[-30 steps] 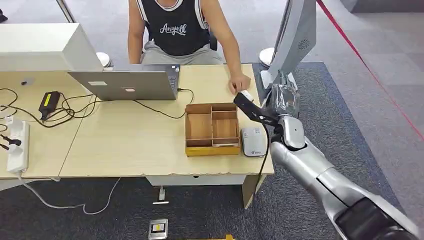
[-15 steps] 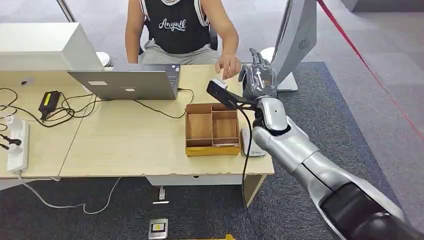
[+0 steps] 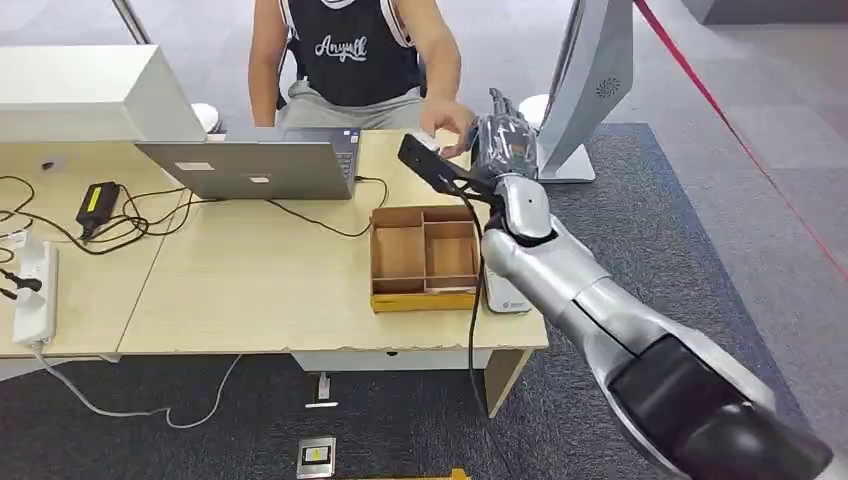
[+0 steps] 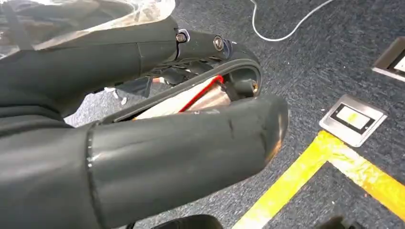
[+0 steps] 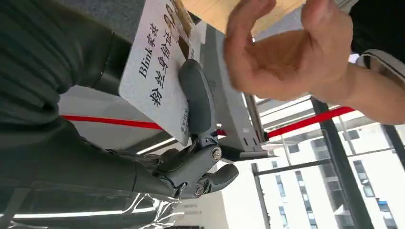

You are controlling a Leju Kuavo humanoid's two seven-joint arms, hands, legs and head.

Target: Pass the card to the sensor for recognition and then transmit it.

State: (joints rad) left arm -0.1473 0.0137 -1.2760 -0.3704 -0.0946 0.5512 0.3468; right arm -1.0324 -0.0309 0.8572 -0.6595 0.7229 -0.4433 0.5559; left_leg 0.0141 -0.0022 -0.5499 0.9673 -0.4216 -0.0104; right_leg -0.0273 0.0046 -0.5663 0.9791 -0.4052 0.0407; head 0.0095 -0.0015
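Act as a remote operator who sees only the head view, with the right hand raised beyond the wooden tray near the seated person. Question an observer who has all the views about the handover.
Operator: Does the right hand hold the card?
Observer: Yes. The right wrist view shows a dark finger pressed across a white card with "Blink" printed on it.
Operator: Has the person gripped it?
Observer: The person's hand is open close beside the card. It is blurred, so I cannot tell if it touches.
Operator: Where is the left hand?
Observer: Over dark carpet, near a yellow floor line.

Wooden tray on desk (card reader right), laptop behind.
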